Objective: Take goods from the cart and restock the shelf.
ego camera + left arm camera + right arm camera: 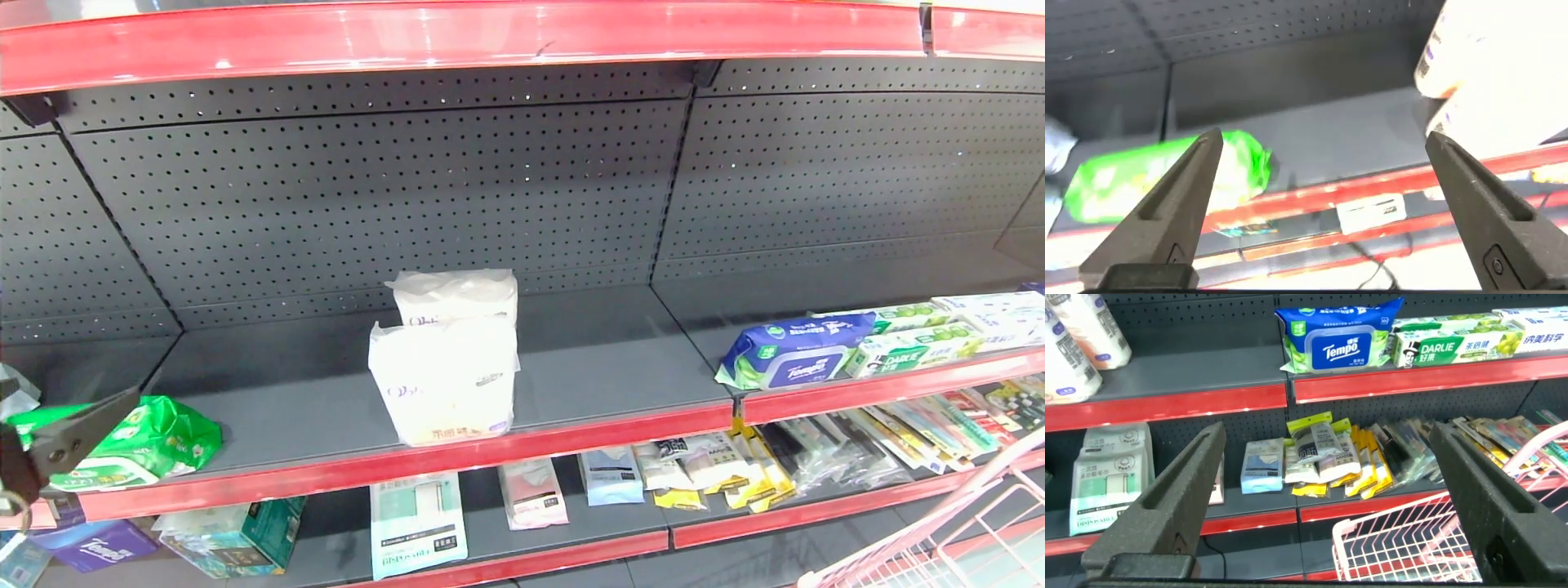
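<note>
Presently, a shop shelf [571,437] with red front edges and a grey perforated back is shown, and both grippers are held in front of it. The left gripper [1324,137] is spread wide with nothing between its fingers. It is held at the shelf's front edge and pointed into the bay. Just beyond one finger, a green soft pack [1167,175] is laid on its side on the shelf board, close to the front lip. It is judged to be goods already restocked, and the empty gripper fits that. Farther off, past the other finger, two white tissue packs [445,376] are stood upright, one behind the other. The front one is set at the lip, probably so that it faces shoppers.

The right gripper [1328,429] is likewise spread wide and empty. It is held back from the shelf, close by the pink wire cart [1396,539], whose rim is seen just ahead of its fingers. This pose is judged suited to a reach into the cart for the next item. What lies in the cart cannot be made out. Ahead of this gripper, a blue wet-wipe pack [1343,335] and green toothpaste boxes [1462,345] are lined along one board. Small packets [1323,457] are stood upright on the board below.
</note>
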Tool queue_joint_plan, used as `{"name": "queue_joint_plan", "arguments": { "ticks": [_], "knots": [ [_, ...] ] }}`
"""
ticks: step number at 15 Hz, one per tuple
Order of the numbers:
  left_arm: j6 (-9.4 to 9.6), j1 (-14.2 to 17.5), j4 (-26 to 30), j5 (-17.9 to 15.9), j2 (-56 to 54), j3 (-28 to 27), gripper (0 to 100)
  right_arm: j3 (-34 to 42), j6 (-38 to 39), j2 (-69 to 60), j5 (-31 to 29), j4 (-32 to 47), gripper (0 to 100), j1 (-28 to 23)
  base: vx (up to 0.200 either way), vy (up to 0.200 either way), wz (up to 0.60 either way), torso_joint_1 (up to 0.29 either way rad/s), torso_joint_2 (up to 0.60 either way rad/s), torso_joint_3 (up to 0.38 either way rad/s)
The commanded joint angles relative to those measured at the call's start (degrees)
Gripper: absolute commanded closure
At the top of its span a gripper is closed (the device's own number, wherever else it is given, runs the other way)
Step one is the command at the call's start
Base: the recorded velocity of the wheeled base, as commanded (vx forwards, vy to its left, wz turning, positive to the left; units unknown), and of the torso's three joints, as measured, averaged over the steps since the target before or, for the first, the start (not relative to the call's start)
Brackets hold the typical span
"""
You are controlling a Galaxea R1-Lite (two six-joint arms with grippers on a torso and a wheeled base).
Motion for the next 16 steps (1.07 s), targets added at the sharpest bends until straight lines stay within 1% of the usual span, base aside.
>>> {"name": "queue_joint_plan", "arguments": {
  "ticks": [1,2,4,5,6,7,8,9,10,11,12,13,14,16],
  "knots": [
    [-2.98,2.19,0.45,-1.04,-16.47,6.08,0,0.00,0.01,0.05,0.01,-0.01,0,0.01,0.000,0.000,0.00,0.000,0.00,0.000],
    [-3.07,1.93,0.36,-2.01,-21.48,8.98,0,0.00,-0.08,0.05,0.01,-0.01,0,0.01,0.000,0.000,0.00,0.000,0.00,0.000],
    [-3.07,1.84,0.36,-6.14,-34.14,14.69,0,0.00,0.01,0.05,0.01,-0.01,0,0.01,0.000,0.000,0.00,0.000,0.00,0.000],
    [-3.15,1.84,0.89,-7.19,-41.43,17.95,0,0.00,0.01,0.05,0.01,-0.01,0,0.01,0.000,0.000,0.00,0.000,0.00,0.000],
    [-3.07,1.84,2.12,-6.84,-48.11,21.72,0,0.00,0.01,0.05,0.01,-0.01,0,0.01,0.000,0.000,0.00,0.000,0.00,0.000],
    [-2.80,1.93,2.82,-6.32,-52.07,24.27,0,0.00,-0.08,0.05,0.01,-0.01,0,0.01,0.000,0.000,0.00,0.000,0.00,0.000],
    [-2.28,1.93,3.08,-1.13,-52.07,26.30,0,0.00,-0.08,0.05,0.01,-0.01,0,0.01,0.000,0.000,0.00,0.000,0.00,0.000],
    [-2.71,1.93,5.55,3.44,-52.07,26.30,0,0.00,0.01,0.05,0.01,-0.01,0,0.01,0.000,0.000,0.00,0.000,0.00,0.000],
    [-2.71,1.93,11.61,8.54,-52.07,25.77,0,0.00,0.01,0.05,0.01,-0.01,0,0.01,0.000,0.000,0.00,0.000,0.00,0.000],
    [-4.21,1.93,10.64,8.71,-52.07,26.12,0,0.00,0.01,0.05,0.01,-0.01,0,0.01,0.000,0.000,0.00,0.000,0.00,0.000],
    [-4.82,1.93,10.03,8.63,-52.07,26.21,0,0.00,-0.08,0.05,0.01,-0.01,0,0.01,0.000,0.000,0.00,0.000,0.00,0.000],
    [-3.77,1.93,9.85,8.36,-52.07,26.30,0,0.00,0.01,0.05,0.01,-0.01,0,0.01,0.000,0.000,0.00,0.000,0.00,0.000],
    [-2.10,1.93,9.85,8.10,-52.07,26.30,0,0.00,-0.08,0.05,0.01,-0.01,0,0.01,0.000,0.000,0.00,0.000,0.00,0.000],
    [-2.10,1.49,9.94,6.25,-52.07,26.21,0,0.00,-0.08,0.05,0.01,-0.01,0,0.01,0.000,0.000,0.00,0.000,0.00,0.000]
  ]
}}
